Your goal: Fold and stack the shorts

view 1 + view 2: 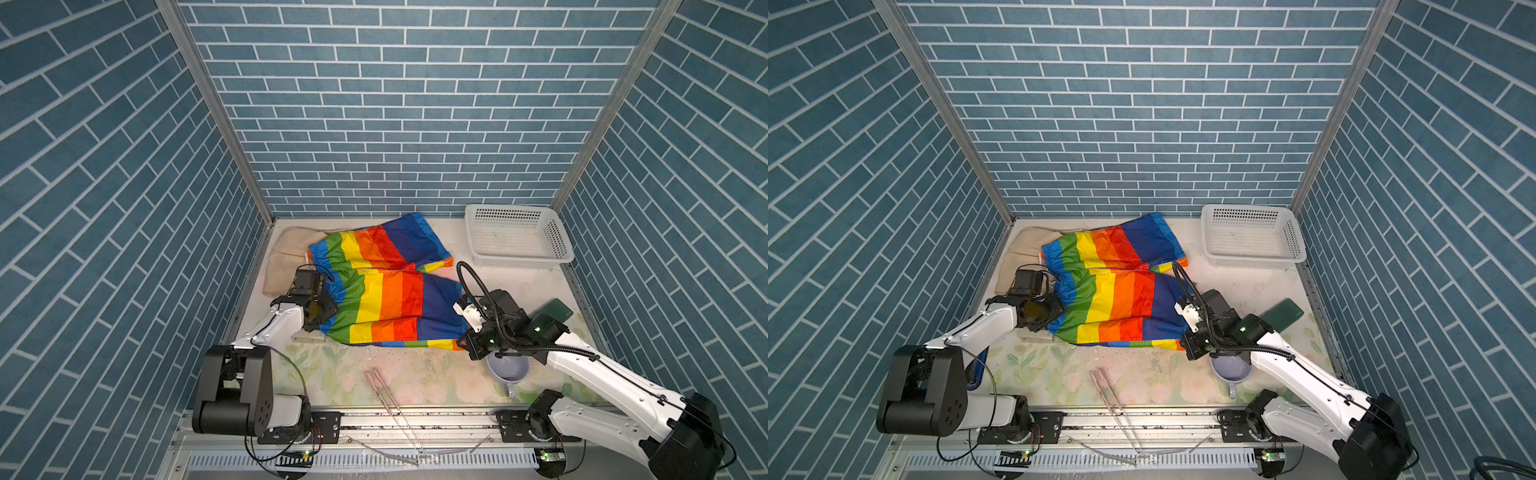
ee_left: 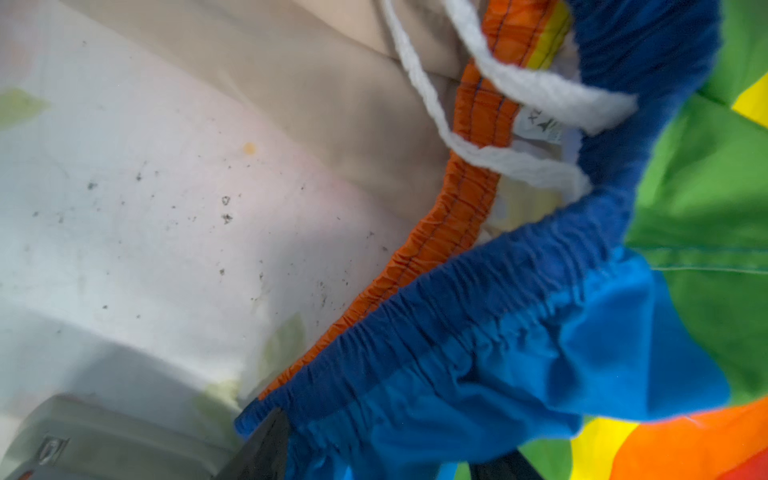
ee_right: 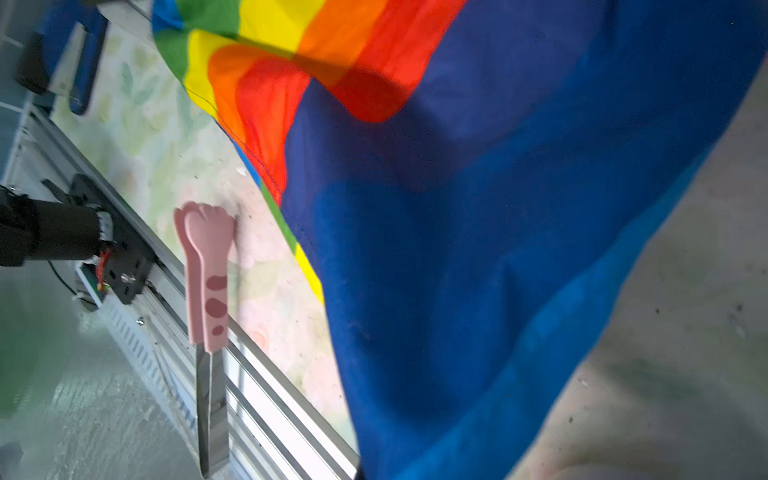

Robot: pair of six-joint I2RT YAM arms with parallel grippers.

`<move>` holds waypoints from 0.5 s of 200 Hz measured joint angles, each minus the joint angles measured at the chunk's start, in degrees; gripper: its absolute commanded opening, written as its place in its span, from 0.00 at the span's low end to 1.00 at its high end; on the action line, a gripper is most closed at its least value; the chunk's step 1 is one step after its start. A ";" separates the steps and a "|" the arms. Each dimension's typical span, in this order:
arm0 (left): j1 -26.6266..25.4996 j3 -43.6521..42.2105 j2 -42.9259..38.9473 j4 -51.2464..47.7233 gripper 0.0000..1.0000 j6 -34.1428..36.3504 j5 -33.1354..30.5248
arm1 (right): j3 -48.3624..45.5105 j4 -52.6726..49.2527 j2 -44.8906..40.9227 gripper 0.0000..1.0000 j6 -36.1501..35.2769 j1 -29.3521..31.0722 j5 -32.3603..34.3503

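**Surface and room.** A pastel floral mat [image 1: 332, 374] covers the table; the left wrist view shows it speckled with dark crumbs. Blue brick-pattern walls [image 1: 399, 104] close three sides. A metal rail [image 1: 415, 419] runs along the 6 o'clock edge.
- White perforated basket [image 1: 523, 262]: 1 o'clock, in the back corner.
- Pink-tipped tongs [image 1: 384, 395]: 6 o'clock, handles lying over the rail.
- Lavender mug [image 1: 505, 370]: 5 o'clock, partly under the right arm.
- Dark green flat object [image 1: 557, 311]: 3 o'clock.

**Rainbow shorts** [image 1: 386, 299]. They lie spread at the centre of the mat, waist toward 9 o'clock and legs toward 3 o'clock. The stripes run green, yellow, orange, red, blue. The waistband [image 2: 478, 324] is gathered, blue outside and orange inside. A white drawstring [image 2: 519, 87] lies loose across it.

**Beige shorts** [image 1: 286, 253]. They lie at 10 o'clock, partly under the rainbow waist.

**Left gripper** [image 1: 322, 316]. It sits at the waistband, on the 9 o'clock side. Its two dark fingers [image 2: 266, 449] stand well apart with blue waistband cloth draped between them, not clamped.

**Right gripper** [image 1: 463, 343]. It sits at the near leg's hem corner, at 4 o'clock of the shorts, with its jaws closed. The right wrist view does not show the fingers. There the blue leg cloth rises off the mat toward the camera, so the hem reads as pinched.
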 measured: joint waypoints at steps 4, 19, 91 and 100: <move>0.00 0.02 -0.15 0.00 0.68 0.02 0.00 | 0.00 -0.09 0.17 0.00 0.02 0.00 0.26; -0.02 0.02 -0.66 -0.15 0.68 0.24 -0.17 | 0.00 0.13 0.37 0.00 0.15 0.00 1.62; -0.02 0.02 -3.50 -1.60 0.71 0.26 0.17 | 0.15 2.97 -1.22 0.00 1.57 -0.39 9.01; -0.02 0.02 -5.09 -1.77 0.71 0.09 0.35 | 0.26 3.34 -2.67 0.00 1.79 -0.74 9.57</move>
